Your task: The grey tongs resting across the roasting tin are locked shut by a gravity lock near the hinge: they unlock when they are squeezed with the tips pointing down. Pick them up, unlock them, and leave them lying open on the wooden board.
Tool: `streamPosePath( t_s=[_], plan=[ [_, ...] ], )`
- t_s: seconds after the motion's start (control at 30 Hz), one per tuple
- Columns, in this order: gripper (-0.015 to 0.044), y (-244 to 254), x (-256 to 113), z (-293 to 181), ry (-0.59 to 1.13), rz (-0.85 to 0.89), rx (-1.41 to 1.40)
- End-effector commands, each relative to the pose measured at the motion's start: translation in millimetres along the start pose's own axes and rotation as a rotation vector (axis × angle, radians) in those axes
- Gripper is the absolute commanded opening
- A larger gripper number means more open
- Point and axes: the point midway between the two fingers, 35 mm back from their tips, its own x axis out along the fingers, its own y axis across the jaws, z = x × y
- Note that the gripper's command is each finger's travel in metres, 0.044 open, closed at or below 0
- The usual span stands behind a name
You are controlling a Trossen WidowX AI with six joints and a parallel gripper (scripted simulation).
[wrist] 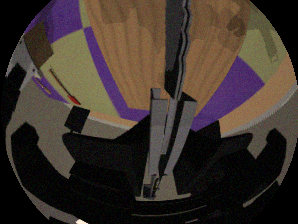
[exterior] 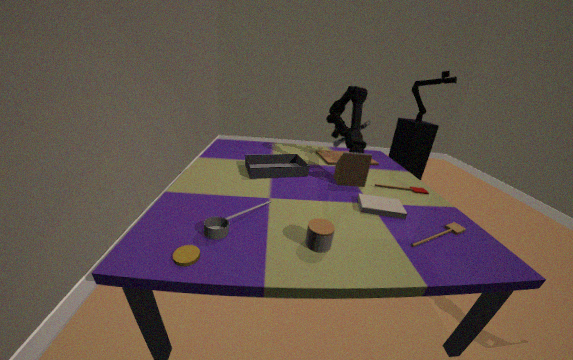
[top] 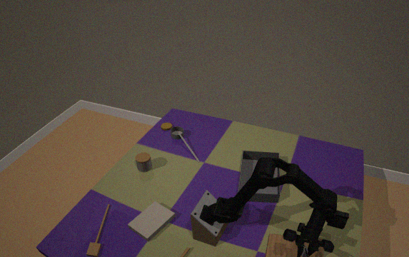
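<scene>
The grey tongs [wrist: 176, 55] [top: 305, 250] [exterior: 339, 142] are off the tin, in my gripper [wrist: 157, 118], above the board. The gripper is shut on them. Their long scalloped arms lie close together and run up out of the wrist view; their far end is cut off there. Whether the lock is on cannot be told, nor exactly how far the tips point down. The wooden board [top: 277, 246] [exterior: 324, 156] [wrist: 125, 45] lies beneath, partly cut off in the top view. The dark roasting tin [top: 265, 197] [exterior: 278, 171] stands on the table with nothing across it.
A wooden block [top: 204, 233] [exterior: 353, 170] stands by the arm's base. A pale box [top: 151, 220] [exterior: 382, 206] and a red-ended spatula [exterior: 419, 190] [wrist: 74, 100] lie near it. A can [exterior: 320, 236], a ladle [exterior: 216, 228], a yellow disc [exterior: 186, 255] and a mallet [exterior: 433, 237] lie farther off.
</scene>
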Motion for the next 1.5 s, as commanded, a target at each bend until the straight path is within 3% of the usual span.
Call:
streamPosePath(
  t_s=[0.0,0.3,1.47],
  plan=[
    [-0.0150,-4,-7,-1,0.109,-0.045,0.015],
    [-0.0150,-13,-27,0,0.289,-0.176,0.049],
    [-0.0150,-13,-28,0,0.293,-0.179,0.050]
  ],
)
